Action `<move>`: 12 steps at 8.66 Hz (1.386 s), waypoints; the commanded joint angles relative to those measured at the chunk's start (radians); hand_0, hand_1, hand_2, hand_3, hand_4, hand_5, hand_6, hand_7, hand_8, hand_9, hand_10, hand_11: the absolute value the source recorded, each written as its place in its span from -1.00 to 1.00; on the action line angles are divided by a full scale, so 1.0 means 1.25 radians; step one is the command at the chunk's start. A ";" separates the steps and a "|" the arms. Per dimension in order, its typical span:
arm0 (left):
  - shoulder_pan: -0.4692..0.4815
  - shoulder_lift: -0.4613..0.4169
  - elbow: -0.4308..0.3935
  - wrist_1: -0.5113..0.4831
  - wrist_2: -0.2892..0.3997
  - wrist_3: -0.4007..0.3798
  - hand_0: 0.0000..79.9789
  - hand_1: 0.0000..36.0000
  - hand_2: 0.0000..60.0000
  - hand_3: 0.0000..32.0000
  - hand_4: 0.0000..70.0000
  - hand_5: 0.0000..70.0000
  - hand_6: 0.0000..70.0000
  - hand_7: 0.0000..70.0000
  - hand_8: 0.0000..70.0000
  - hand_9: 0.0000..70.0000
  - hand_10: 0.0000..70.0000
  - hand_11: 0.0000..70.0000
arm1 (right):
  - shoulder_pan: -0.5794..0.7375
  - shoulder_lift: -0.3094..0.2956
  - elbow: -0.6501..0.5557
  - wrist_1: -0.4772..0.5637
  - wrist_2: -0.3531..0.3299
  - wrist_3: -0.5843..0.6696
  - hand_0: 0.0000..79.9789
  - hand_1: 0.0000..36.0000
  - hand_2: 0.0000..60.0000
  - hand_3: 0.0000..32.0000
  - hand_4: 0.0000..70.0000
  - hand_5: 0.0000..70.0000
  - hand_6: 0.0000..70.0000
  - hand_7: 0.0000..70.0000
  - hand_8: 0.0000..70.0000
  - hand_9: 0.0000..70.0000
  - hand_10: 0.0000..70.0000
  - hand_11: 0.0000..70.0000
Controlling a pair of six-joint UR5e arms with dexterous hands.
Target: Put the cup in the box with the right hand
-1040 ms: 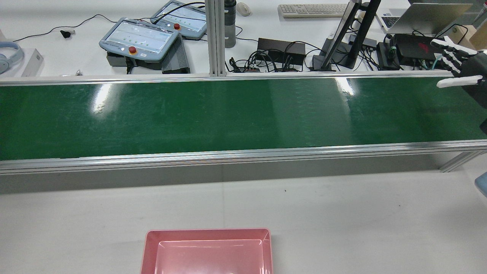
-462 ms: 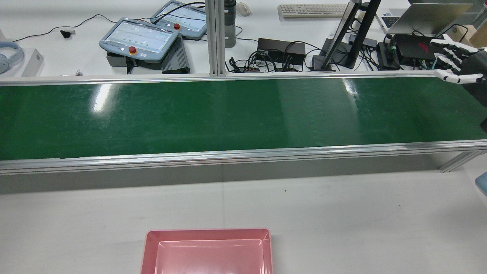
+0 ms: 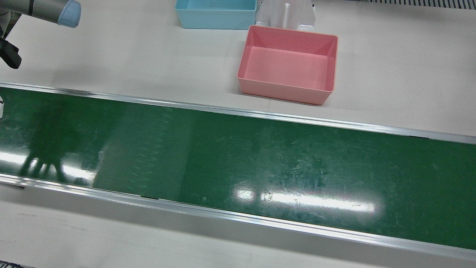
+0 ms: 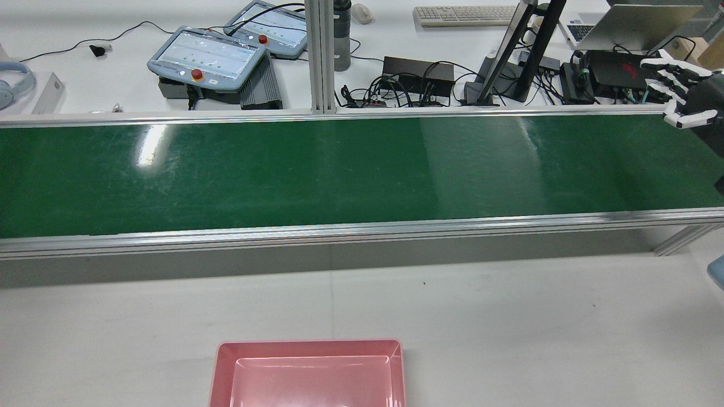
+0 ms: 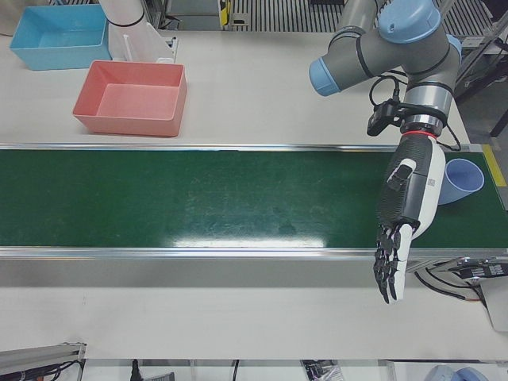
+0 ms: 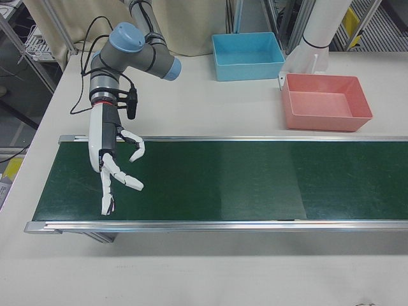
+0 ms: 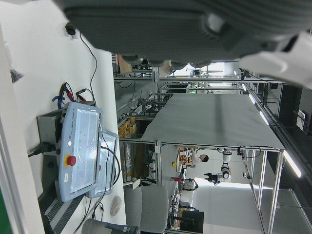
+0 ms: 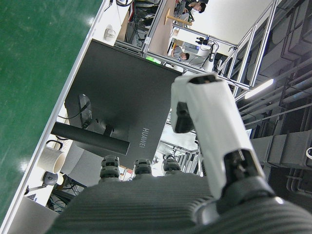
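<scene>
A light blue cup sits at the right end of the green belt in the left-front view, partly hidden behind my left hand. That hand hangs open just in front of it, fingers pointing nearly level, holding nothing. My right hand hovers partly closed over the belt's other end, fingers curled and empty; the rear view shows it at the right edge. The pink box stands empty on the white table beside the belt, also seen in the right-front view. No other view shows the cup.
A blue box stands behind the pink one next to a white pedestal. Beyond the belt's far rail in the rear view lie teach pendants, cables and a monitor stand.
My right hand has curled its fingers, with its thumb showing shorter. A paler patch on the belt has drifted to the right.
</scene>
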 commanded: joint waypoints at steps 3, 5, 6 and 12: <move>0.000 -0.001 0.000 0.000 0.000 0.000 -1.00 -1.00 -1.00 -1.00 -1.00 -1.00 -1.00 -1.00 -1.00 -1.00 -1.00 -1.00 | -0.001 -0.001 -0.003 0.002 0.001 0.006 0.99 1.00 0.95 -1.00 -0.94 -0.59 -0.86 -0.93 -0.93 -0.87 -0.96 -0.79; 0.000 0.000 0.000 0.000 0.000 0.000 -1.00 -1.00 -1.00 -1.00 -1.00 -1.00 -1.00 -1.00 -1.00 -1.00 -1.00 -1.00 | -0.001 -0.001 -0.004 0.005 0.001 0.012 0.56 -0.22 -1.00 -1.00 -0.91 -0.80 -0.93 -1.00 -1.00 -0.95 -1.00 -0.97; 0.000 0.000 0.000 0.000 0.000 0.000 -1.00 -1.00 -1.00 -1.00 -1.00 -1.00 -1.00 -1.00 -1.00 -1.00 -1.00 -1.00 | -0.001 -0.002 -0.006 0.005 0.002 0.016 0.48 -0.15 -1.00 -1.00 -0.93 -0.81 -0.94 -1.00 -1.00 -0.95 -1.00 -0.97; 0.000 0.000 0.001 0.000 0.000 0.000 -1.00 -1.00 -1.00 -1.00 -1.00 -1.00 -1.00 -1.00 -1.00 -1.00 -1.00 -1.00 | -0.002 -0.013 -0.004 0.005 0.002 0.022 0.11 -0.36 -0.87 -1.00 -1.00 -0.92 -0.92 -0.79 -0.99 -0.91 -1.00 -1.00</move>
